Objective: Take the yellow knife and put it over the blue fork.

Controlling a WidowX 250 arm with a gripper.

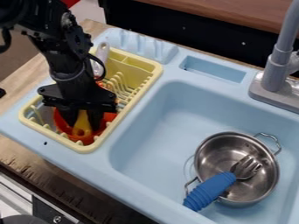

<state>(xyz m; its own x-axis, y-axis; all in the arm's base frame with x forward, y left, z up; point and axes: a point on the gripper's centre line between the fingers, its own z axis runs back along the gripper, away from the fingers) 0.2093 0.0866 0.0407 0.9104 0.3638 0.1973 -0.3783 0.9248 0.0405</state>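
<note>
"In the camera view, where is the yellow knife (82,126)?"

"On the left, in the orange-red bowl (85,139) at the near end of the pale yellow rack (85,148). The black gripper (82,116) hangs right over it."

"What does it look like?"

"Plain bright yellow, smooth, narrow at the top and broader and rounded lower down. It stands out against the bowl. I can't make out a blade."

"And the fingers?"

"Spread, one on each side of the knife. Whether they touch it, I can't tell."

"What about the blue fork (211,190)?"

"Near and to the right, in the light blue sink (154,131). Its fat, ribbed blue handle leans out over the near left rim of the steel pot (261,190), and its grey metal tines point far and right inside."

"Anything beyond?"

"A grey faucet (276,70), at the far right."
</note>
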